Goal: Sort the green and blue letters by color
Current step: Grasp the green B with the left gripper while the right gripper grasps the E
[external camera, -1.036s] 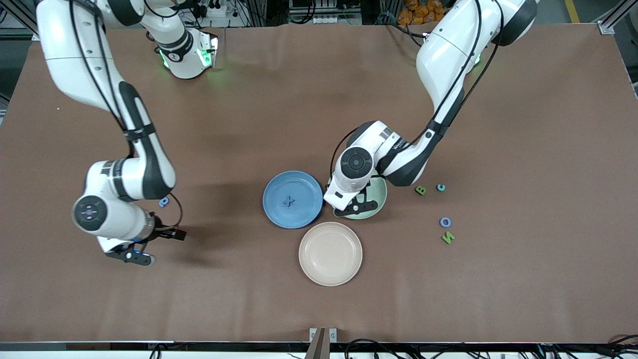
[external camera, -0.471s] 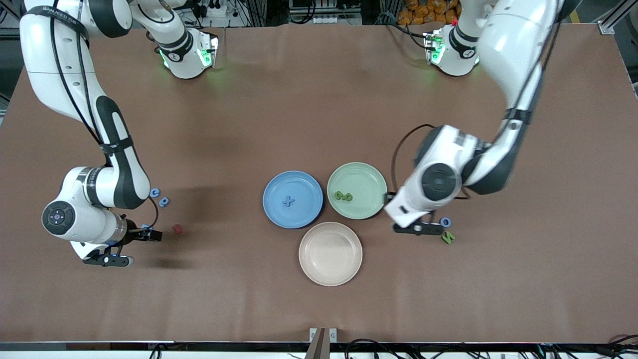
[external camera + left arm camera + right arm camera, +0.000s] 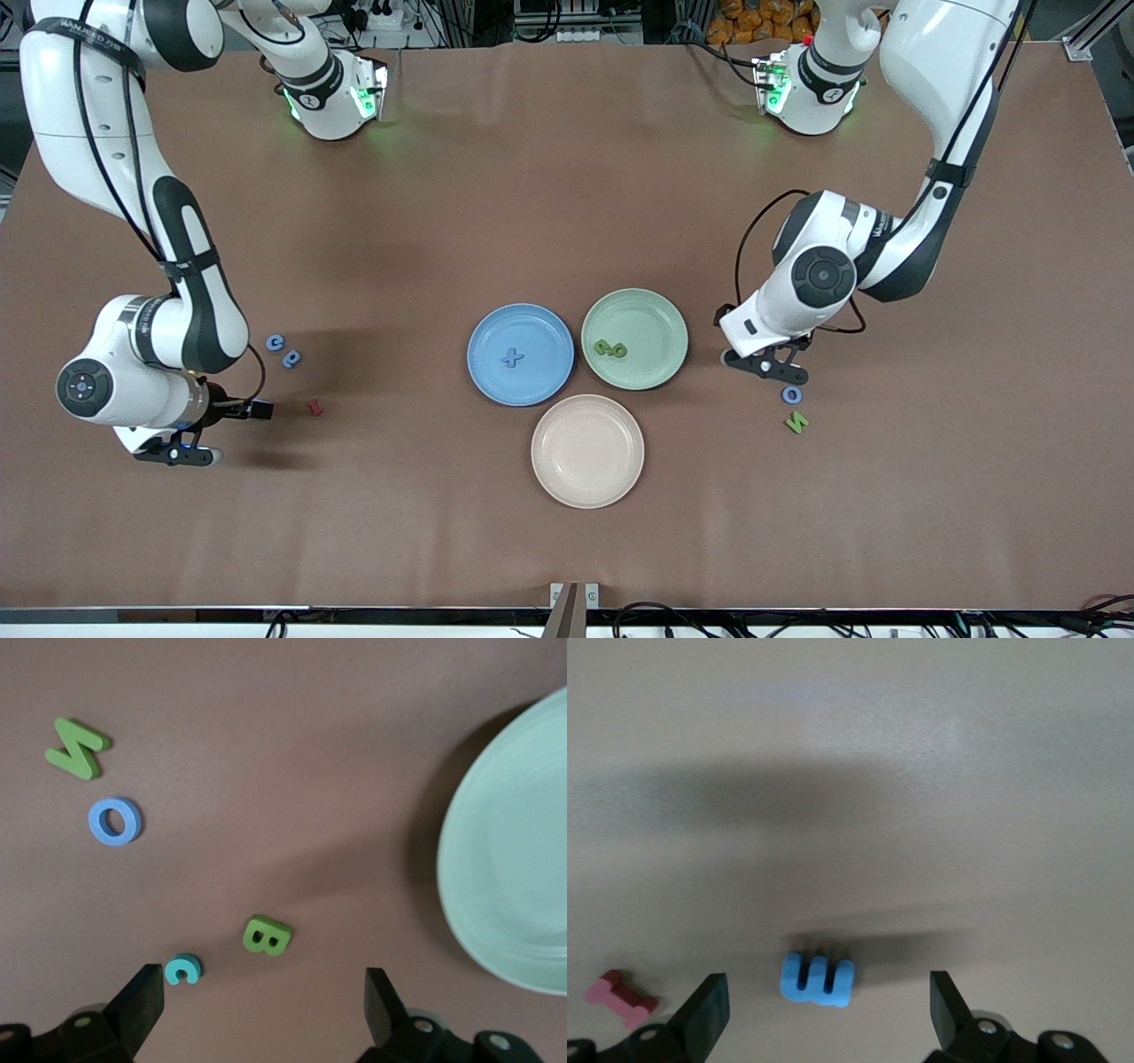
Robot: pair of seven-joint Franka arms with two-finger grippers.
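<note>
Two green letters [image 3: 609, 348] lie in the green plate [image 3: 663, 312]. A blue cross-shaped letter [image 3: 512, 358] lies in the blue plate [image 3: 493, 330]. My left gripper [image 3: 769, 361] is open and empty over a green B [image 3: 266, 935] and a teal C [image 3: 183, 969], both hidden in the front view. A blue O [image 3: 792, 394] and a green N [image 3: 796, 422] lie nearer the front camera. My right gripper [image 3: 177, 455] is open over a blue E [image 3: 818, 980]. Two blue letters [image 3: 283, 350] lie beside the right arm.
A small red letter [image 3: 313, 407] lies on the table near my right gripper and shows in the right wrist view [image 3: 622, 998]. An empty beige plate [image 3: 587, 451] sits nearer the front camera than the other two plates. The green plate's rim [image 3: 496, 859] shows in the left wrist view.
My left gripper left the green plate, where two green letters now lie, and moved over the loose letters. My right gripper moved toward its end of the table, uncovering the blue and red letters.
</note>
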